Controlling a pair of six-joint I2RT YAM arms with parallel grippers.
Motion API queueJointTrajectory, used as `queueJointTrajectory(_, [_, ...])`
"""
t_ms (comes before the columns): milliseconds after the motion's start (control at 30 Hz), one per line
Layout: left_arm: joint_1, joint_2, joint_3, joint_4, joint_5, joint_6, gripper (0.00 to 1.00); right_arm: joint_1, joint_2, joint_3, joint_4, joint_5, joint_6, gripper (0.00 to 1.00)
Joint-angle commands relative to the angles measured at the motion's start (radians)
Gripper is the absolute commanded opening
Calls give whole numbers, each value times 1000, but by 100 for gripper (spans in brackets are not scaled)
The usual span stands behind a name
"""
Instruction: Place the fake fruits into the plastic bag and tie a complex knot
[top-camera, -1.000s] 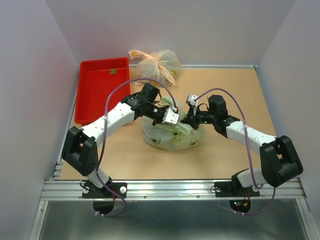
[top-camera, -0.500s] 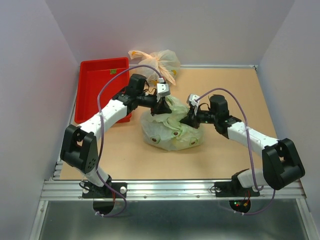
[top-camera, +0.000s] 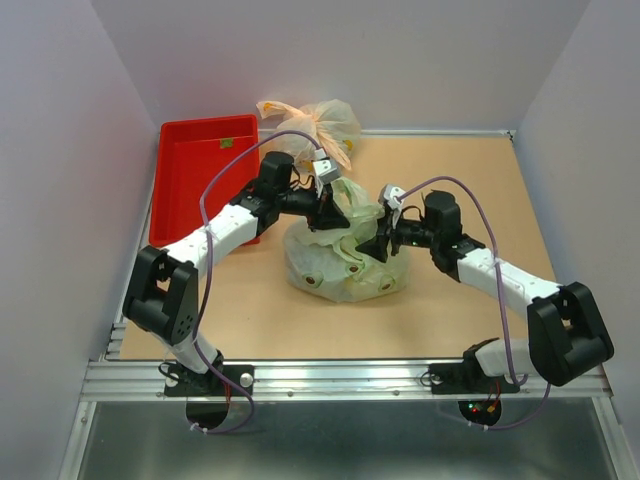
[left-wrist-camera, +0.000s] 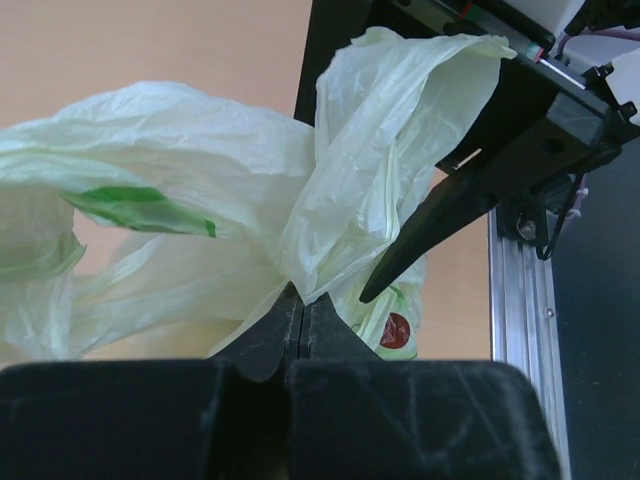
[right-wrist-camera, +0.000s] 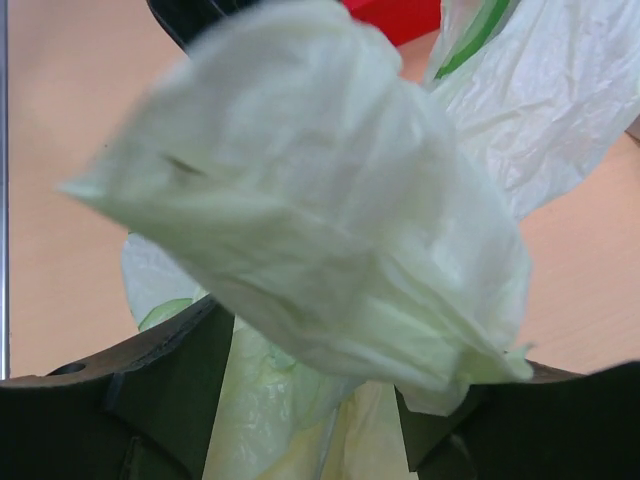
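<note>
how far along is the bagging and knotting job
Done: the green bag bulges, seemingly loaded. In hand: the left claw pinches a twisted handle; the right claw stands open around another fold. Left: nothing looks tied off yet, so the knotting is to come.

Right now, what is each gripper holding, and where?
Left gripper pinches the plastic bag by a gathered handle end. Right gripper stands open around another fold, holding nothing.

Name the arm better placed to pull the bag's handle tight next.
Left. The left gripper is shut on the twisted handle of the plastic bag, ready to pull. The right gripper stands open, plastic only draped across it, and would likely need to regrip first.
</note>
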Motion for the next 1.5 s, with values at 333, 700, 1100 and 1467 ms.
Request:
queueJointTrajectory(333, [-68,2,0,65,18,-11,0,4,18,9,107,-85,71,46])
queueJointTrajectory(700, [-34,-81,-69,201,61,-170,0,4,38,-14,108,-79,74,63])
queueJointTrajectory(1100, [-80,-29,-80,297,24,-202,0,7,99,23,185,-119,175,65])
queueJointTrajectory(1467, [-129,-10,-85,232,-86,-138,0,7,107,28,228,-150,212,40])
